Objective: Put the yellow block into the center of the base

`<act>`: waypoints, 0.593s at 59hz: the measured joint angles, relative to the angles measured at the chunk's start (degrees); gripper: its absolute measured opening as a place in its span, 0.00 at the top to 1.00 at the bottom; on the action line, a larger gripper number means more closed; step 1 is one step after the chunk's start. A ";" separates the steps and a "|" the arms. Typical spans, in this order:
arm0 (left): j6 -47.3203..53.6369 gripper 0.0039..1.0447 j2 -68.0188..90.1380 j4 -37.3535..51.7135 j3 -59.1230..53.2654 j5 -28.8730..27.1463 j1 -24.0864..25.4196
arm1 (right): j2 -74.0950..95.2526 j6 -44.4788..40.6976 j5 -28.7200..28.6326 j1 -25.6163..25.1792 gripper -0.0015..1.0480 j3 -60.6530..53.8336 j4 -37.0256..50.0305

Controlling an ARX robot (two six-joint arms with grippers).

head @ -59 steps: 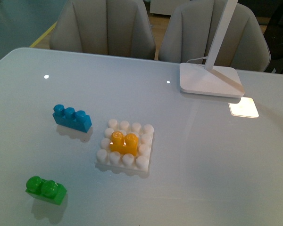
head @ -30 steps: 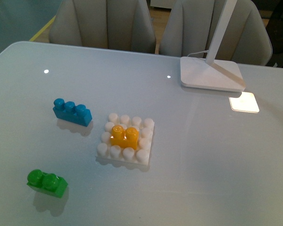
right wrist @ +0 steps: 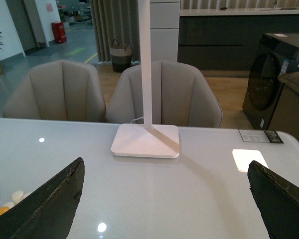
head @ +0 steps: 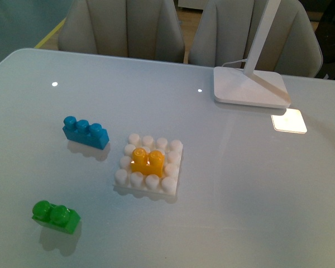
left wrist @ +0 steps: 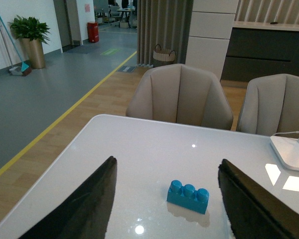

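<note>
The glossy white desk (head: 223, 184) carries a white studded base (head: 172, 181), a blue brick (head: 85, 133), a green brick (head: 56, 216) and a white lamp foot (head: 248, 86).

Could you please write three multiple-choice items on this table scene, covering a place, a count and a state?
1. Where is the yellow block?
A. beside the lamp
B. on the middle of the white base
C. on the blue brick

2. How many studs top the blue brick?
A. two
B. three
C. four

3. How does the left claw stand?
A. open, holding nothing
B. shut on the green brick
C. shut on the blue brick

Answers: 1 B, white studs ring it; 2 B, three round knobs show; 3 A, its fingers stand wide apart.
</note>
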 joint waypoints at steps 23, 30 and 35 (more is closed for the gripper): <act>0.13 0.07 0.00 0.00 0.00 0.00 0.00 | 0.00 0.00 0.00 0.00 0.08 0.00 0.00; 0.13 0.07 0.00 0.00 0.00 0.00 0.00 | 0.00 0.00 0.00 0.00 0.08 0.00 0.00; 0.13 0.07 0.00 0.00 0.00 0.00 0.00 | 0.00 0.00 0.02 0.00 0.08 0.00 0.00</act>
